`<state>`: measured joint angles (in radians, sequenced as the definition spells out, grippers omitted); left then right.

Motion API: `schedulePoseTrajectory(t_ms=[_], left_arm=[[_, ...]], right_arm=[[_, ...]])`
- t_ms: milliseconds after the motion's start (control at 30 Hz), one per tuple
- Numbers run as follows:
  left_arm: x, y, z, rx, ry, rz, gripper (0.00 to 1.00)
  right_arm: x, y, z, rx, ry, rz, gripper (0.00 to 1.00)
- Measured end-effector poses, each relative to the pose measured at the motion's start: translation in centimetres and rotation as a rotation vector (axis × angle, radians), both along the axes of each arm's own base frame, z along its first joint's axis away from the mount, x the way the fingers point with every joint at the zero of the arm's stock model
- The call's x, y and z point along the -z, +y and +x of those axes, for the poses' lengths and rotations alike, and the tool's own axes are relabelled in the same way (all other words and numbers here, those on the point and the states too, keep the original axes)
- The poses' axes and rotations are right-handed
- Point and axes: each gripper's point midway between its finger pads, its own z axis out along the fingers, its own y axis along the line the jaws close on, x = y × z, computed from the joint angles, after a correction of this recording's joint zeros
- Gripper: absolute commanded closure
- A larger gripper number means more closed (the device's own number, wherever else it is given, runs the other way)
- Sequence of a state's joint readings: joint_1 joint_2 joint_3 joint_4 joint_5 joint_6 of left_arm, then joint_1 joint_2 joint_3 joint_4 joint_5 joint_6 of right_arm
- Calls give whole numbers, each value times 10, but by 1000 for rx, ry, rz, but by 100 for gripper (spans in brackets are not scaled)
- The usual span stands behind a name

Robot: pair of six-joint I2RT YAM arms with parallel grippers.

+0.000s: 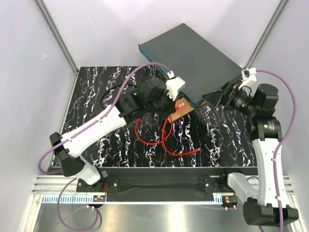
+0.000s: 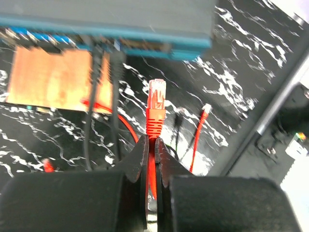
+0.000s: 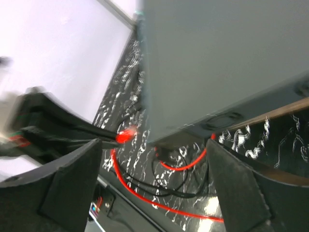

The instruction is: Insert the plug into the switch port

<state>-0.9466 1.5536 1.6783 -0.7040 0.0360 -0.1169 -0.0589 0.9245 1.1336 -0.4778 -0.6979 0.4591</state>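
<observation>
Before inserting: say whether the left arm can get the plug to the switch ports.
Probably yes: the left pincer grips the red cable behind the plug, and nothing blocks the switch ports ahead.

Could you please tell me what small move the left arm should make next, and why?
Probably ease the left pincer straight forward. It grips the red cable just behind the plug, which points at the switch's teal front face but stops short of it, with table showing between. The switch port itself is too blurred to pick out, so go slowly.
</observation>
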Motion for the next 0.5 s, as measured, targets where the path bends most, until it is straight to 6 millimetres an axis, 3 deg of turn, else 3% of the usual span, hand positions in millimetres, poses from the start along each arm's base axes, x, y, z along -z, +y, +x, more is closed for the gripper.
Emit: schedulePoseTrajectory(t_ms=[133,200,367,500], left_arm=[[-9,4,-17,55,12,-41,100],[-23,3,-24,82,0,-84,100],[-50,2,-36,139,-23,-172,100],[-55,-2,-41,163,-13,-198,100]], right_arm=[[-45,12,-22,-101,-125,-6,21],[-55,20,-30,-165,-148,24,23],[-52,38,-39,-303,-88,102,26],[-38,57,-40,-396,-7,145,26]])
